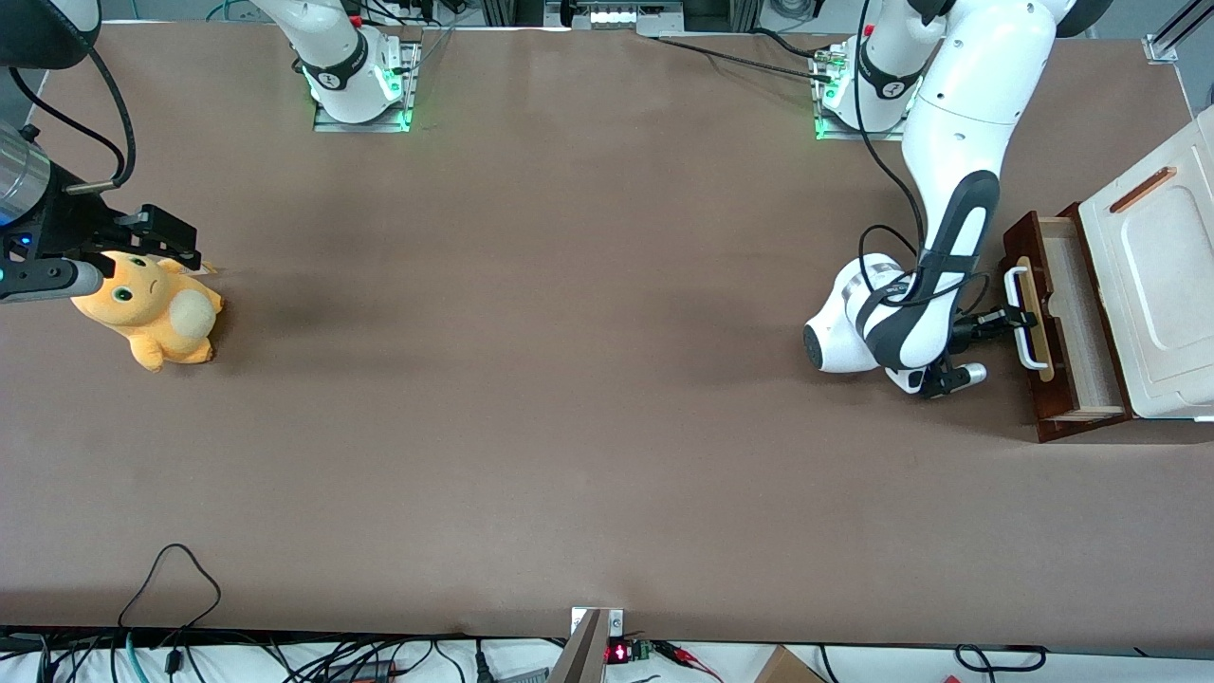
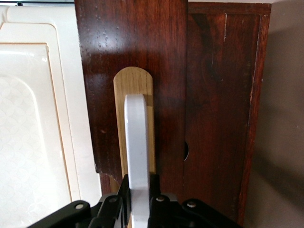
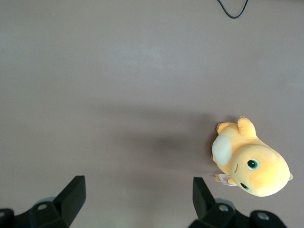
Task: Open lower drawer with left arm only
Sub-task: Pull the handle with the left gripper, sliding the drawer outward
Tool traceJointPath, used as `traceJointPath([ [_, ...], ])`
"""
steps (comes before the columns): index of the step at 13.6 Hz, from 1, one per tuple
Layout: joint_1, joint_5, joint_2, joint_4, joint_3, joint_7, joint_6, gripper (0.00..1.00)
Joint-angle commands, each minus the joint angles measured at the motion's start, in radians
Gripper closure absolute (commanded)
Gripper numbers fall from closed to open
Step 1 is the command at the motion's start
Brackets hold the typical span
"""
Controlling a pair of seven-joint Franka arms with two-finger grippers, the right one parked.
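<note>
Since the dark red-brown wooden lower drawer [image 1: 1072, 327] looks rigid, its white loop handle [image 2: 137, 152] suits pulling; the left arm's small black gripper [image 1: 1013, 321] seems clamped there.

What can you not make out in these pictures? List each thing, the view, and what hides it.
- Lower drawer inside, front view: the part under the white panel is covered.
- Gripper fingertips, left wrist view: the white loop handle and the picture's edge hide them.
- Cabinet, front view: cut off by the picture's edge.
</note>
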Motion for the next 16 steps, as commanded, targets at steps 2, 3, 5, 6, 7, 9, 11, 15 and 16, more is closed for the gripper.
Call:
traceJointPath([
  [2,-0.09,-0.15,-0.011,-0.005,-0.035,-0.036,-0.14,0.82],
  [3,-0.091,-0.151,-0.011,-0.005,-0.035,-0.036,-0.141,0.82],
  [5,-0.094,-0.164,-0.011,-0.004,-0.036,-0.043,-0.141,0.82],
  [6,-0.099,-0.164,-0.009,-0.004,-0.037,-0.049,-0.141,0.82],
  [7,-0.099,-0.165,-0.009,0.004,-0.037,-0.049,-0.141,0.82],
  [9,-0.1,-0.173,-0.009,0.006,-0.037,-0.049,-0.141,0.82],
  [11,-0.103,-0.173,-0.009,0.006,-0.037,-0.049,-0.141,0.82],
  [15,-0.12,-0.202,0.0,0.03,-0.037,-0.052,-0.143,0.82],
  [16,-0.122,-0.205,0.0,0.03,-0.037,-0.052,-0.143,0.82],
])
